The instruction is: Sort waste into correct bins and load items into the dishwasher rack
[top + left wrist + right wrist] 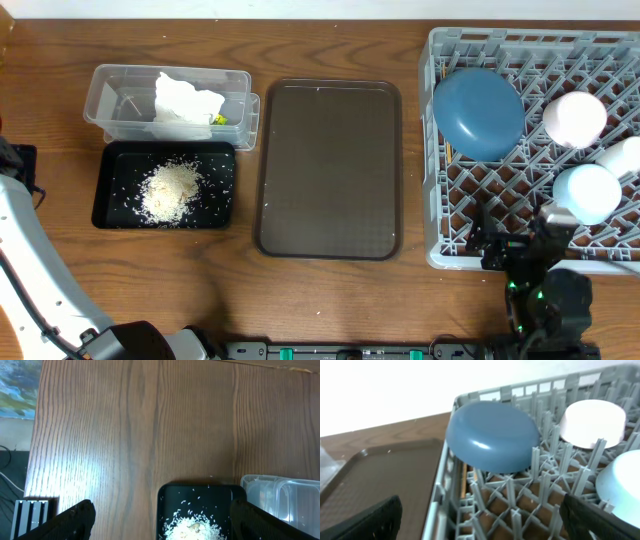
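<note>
The clear tub (pixel 120 95) holds crumpled white tissue (pixel 185 98) and a bit of the printed wrapper (pixel 219 119). The black tray (pixel 110 165) in front of it holds rice scraps (pixel 170 190), which also show in the left wrist view (pixel 192 527). The grey rack (pixel 437 255) holds the dark blue bowl (pixel 478 112), white bowl (pixel 574 118), light blue bowl (pixel 587 192) and a pale cup (pixel 625 155). A thin wooden chopstick (pixel 465 480) lies under the dark blue bowl. My right gripper (pixel 515 240) is open and empty over the rack's front edge (pixel 481 505). My left gripper (pixel 162 507) is open and empty, near the black tray.
A large brown serving tray (pixel 330 165) lies between the bins and the rack, with nothing on it. My left arm (pixel 30 260) runs along the table's left front. Bare wooden table lies in front of the trays.
</note>
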{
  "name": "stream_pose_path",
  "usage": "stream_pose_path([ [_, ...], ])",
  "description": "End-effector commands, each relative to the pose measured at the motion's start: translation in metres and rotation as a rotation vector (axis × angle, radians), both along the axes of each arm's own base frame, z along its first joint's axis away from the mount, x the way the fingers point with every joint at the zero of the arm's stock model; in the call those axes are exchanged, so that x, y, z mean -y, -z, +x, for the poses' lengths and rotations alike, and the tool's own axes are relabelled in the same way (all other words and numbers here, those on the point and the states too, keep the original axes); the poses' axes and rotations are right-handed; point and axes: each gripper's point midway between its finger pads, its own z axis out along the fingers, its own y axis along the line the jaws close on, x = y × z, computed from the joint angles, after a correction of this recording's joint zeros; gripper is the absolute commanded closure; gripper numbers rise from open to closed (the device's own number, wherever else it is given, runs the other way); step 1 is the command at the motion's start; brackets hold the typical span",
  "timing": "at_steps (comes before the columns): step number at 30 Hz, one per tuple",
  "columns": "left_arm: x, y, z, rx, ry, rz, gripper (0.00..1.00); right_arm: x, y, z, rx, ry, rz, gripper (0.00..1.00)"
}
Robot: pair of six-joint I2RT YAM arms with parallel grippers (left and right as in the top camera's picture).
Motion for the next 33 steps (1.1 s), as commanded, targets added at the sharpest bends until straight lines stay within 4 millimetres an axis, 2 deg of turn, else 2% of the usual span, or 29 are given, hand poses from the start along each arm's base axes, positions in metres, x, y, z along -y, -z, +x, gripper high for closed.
stream_pose_path([
  [1,-0.003,0.001,-0.001,-0.004,-0.016,0.002,0.11,0.0,0.009,0.001,0.064,-0.01,-0.026,0.01],
  [8,-0.003,0.001,-0.001,-0.004,-0.016,0.002,0.11,0.004,0.019,0.011,0.19,0.008,-0.022,0.01],
  [14,-0.003,0.001,-0.001,-0.004,-0.016,0.002,0.11,0.008,0.022,0.012,0.185,0.027,-0.041,0.01],
  [17,-0.003,0.001,-0.001,-0.004,-0.016,0.002,0.11,0.008,0.03,0.011,0.151,0.019,-0.089,0.01],
  [22,-0.003,0.001,-0.001,-0.004,-0.016,0.002,0.11,0.008,0.031,0.011,0.149,0.001,-0.198,0.01],
  [33,-0.003,0.001,-0.001,-0.004,-0.016,0.002,0.11,0.005,0.031,0.011,0.15,-0.017,-0.193,0.01],
])
